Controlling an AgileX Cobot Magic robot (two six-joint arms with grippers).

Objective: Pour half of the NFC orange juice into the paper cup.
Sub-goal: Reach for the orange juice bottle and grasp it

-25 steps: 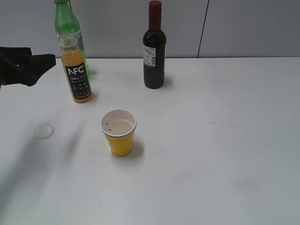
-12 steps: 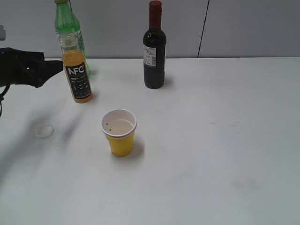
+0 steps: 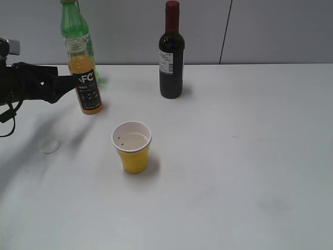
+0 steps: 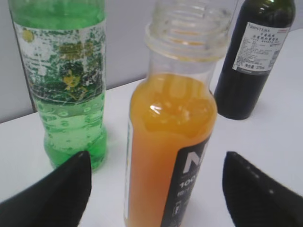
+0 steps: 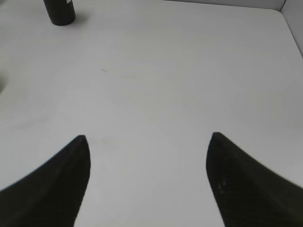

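The NFC orange juice point(image 3: 88, 86) stands uncapped at the back left of the white table point(image 3: 234, 156), nearly full. In the left wrist view the bottle point(image 4: 168, 142) stands between the two fingers of my left gripper point(image 4: 156, 158), which is open and not touching it. In the exterior view the left gripper point(image 3: 65, 83) reaches the bottle from the left. The paper cup point(image 3: 132, 148) stands upright in front of the bottle, apart from it, and is empty. My right gripper point(image 5: 147, 138) is open and empty above bare table; it does not show in the exterior view.
A green plastic bottle point(image 3: 73, 26) stands right behind the juice, and shows in the left wrist view point(image 4: 66, 85). A dark wine bottle point(image 3: 171, 52) stands at the back middle. A small clear cap point(image 3: 49, 146) lies on the table left of the cup.
My left gripper has moved right toward the juice bottle, and its fingertips now reach the bottle's side. Bottle, cup and cap have not moved.
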